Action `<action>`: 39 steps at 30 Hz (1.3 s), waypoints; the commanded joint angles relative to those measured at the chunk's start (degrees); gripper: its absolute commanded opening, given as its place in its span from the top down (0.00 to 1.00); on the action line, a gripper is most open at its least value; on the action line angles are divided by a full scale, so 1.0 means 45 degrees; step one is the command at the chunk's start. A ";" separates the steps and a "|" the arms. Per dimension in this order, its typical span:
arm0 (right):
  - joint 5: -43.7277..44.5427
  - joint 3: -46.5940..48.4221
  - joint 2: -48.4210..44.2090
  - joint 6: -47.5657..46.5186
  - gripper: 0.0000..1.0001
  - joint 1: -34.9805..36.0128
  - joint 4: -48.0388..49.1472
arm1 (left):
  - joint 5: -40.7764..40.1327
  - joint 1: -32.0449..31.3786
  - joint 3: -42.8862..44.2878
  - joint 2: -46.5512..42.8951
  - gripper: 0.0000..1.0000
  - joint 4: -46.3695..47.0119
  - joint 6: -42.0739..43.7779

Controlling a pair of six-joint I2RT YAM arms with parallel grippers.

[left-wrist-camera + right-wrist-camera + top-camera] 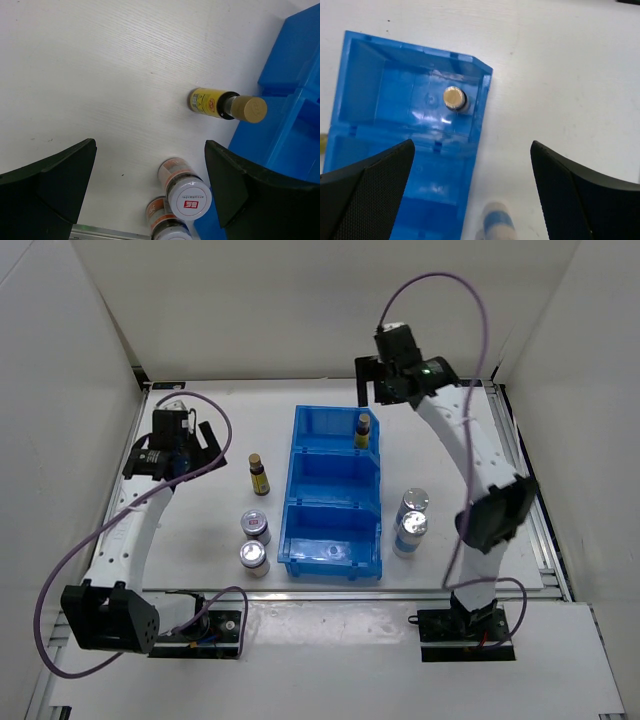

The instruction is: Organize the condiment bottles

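Observation:
One slim amber bottle (363,430) stands in the far compartment of the blue bin (332,530); it shows from above in the right wrist view (454,98). The other amber bottle (259,474) stands on the table left of the bin, also in the left wrist view (220,104). Two short red-marked jars (256,527) (254,559) stand near the bin's left front, seen in the left wrist view (186,191). Two tall silver-lidded cylinders (413,508) (408,534) stand right of the bin. My left gripper (207,445) is open and empty, left of the amber bottle. My right gripper (370,380) is open and empty, above the bin's far end.
White walls enclose the table on the left, back and right. The bin's middle and near compartments hold no bottle. A metal rail (535,530) runs along the table's right edge. Cables loop from both arms.

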 commanded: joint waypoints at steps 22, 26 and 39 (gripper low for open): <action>-0.0123 -0.6437 -1.0123 0.0577 0.01 0.0237 -0.3736 | 0.1758 -0.2361 0.3036 0.4847 0.00 -0.0142 0.0317; -0.0004 -0.6925 -1.0787 0.0577 0.01 0.0237 -0.4185 | 0.1600 -0.2361 0.3153 0.5142 0.10 -0.0142 0.0317; 0.0523 -0.8274 -1.1804 0.0695 0.01 0.0237 -0.4460 | 0.1484 -0.2479 0.4284 0.5650 0.43 -0.0512 0.0317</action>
